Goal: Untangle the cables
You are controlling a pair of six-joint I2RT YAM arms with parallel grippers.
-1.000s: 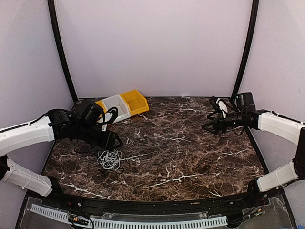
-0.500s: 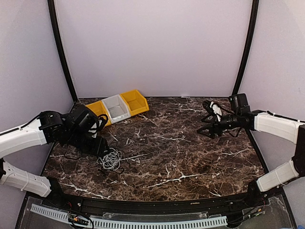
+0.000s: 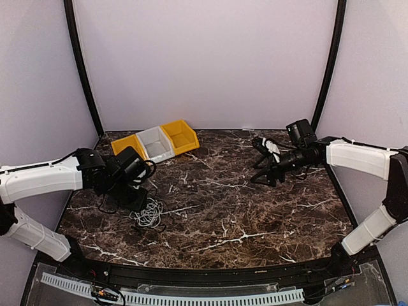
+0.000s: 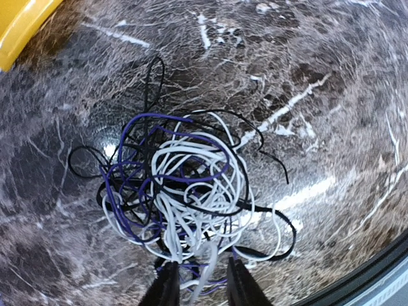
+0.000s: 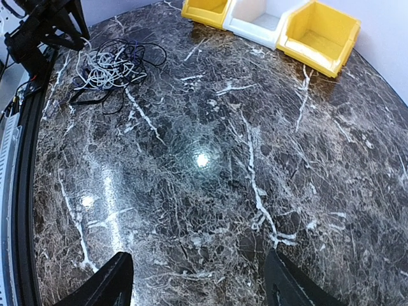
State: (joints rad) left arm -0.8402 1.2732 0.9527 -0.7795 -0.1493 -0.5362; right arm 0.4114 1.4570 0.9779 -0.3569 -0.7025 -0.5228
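Observation:
The cables [image 4: 185,191] are one tangle of white, purple and black cords lying on the marble table; it also shows in the top view [image 3: 148,213] and far off in the right wrist view [image 5: 108,64]. My left gripper [image 4: 201,287] hangs at the tangle's near-left edge [image 3: 136,199]. Its jaws are a little apart, and a white strand runs loosely between the fingertips [image 4: 167,285]. My right gripper [image 5: 197,280] is wide open and empty above bare marble at the right of the table [image 3: 258,173], far from the tangle.
Three small bins stand in a row at the back left: yellow [image 3: 125,145], white [image 3: 155,143], yellow [image 3: 180,136]. A black rail [image 3: 191,271] runs along the table's front edge. Black frame posts [image 3: 81,64] stand at both back corners.
My right arm has swung left toward the table's middle, jaws still open. My left arm has drawn back and turned, bringing its gripper down onto the tangle's left edge.

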